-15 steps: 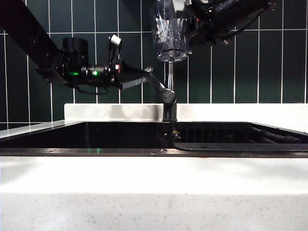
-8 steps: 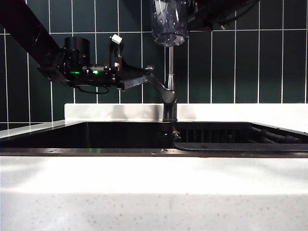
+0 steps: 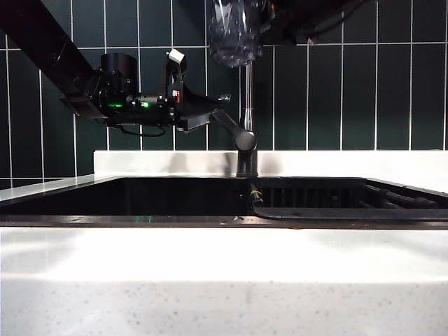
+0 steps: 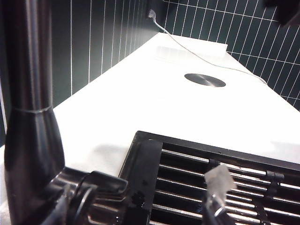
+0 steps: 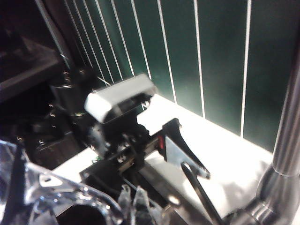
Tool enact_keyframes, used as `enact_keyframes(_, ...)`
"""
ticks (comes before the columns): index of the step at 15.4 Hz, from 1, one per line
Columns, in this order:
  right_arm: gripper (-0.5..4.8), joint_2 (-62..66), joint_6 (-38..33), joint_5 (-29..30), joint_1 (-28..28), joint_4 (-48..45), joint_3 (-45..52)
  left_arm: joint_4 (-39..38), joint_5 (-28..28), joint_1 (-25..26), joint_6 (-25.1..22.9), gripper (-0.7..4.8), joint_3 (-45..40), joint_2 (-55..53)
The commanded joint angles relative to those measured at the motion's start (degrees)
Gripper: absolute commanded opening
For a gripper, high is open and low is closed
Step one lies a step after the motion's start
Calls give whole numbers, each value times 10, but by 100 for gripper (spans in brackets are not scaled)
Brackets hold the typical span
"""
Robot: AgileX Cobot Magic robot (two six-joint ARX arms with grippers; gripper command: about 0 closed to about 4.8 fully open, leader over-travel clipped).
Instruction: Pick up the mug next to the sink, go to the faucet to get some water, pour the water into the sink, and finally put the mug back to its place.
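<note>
A: Item, left gripper [image 3: 213, 112]: jaws wide, straddling the faucet lever [image 3: 227, 126], holding nothing

B: Item, right gripper [image 3: 269, 17]: clamped on the glass mug [image 3: 231, 31], high beside the faucet [image 3: 246, 105] pipe

A: Risk: if you swing the mug sideways, it strikes the pipe or the left gripper just beneath

B: Room: the sink [image 3: 140, 199] is open below, the tiled wall close behind

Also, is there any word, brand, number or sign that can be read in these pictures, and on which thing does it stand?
No readable text in any view.
The left gripper, open by the faucet lever, bears a small red mark and green lights; no letters can be made out.
The mug, held high by the shut right gripper, shows no print.
Sink and tiles are unmarked.
</note>
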State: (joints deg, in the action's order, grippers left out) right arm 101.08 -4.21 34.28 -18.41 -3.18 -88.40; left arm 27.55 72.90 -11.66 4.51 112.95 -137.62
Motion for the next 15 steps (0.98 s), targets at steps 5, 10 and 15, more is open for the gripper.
enact_keyframes(5,-5,7,-3,-10,2,-18,-29,-8,4,-1,-13,366,1,2)
enact_keyframes(10,-5,7,-2,-9,4,-4,-39,-13,4,-1,-17,366,2,-5)
enact_keyframes(15,-5,7,3,-10,4,-1,-39,-11,36,-1,-26,327,2,-7)
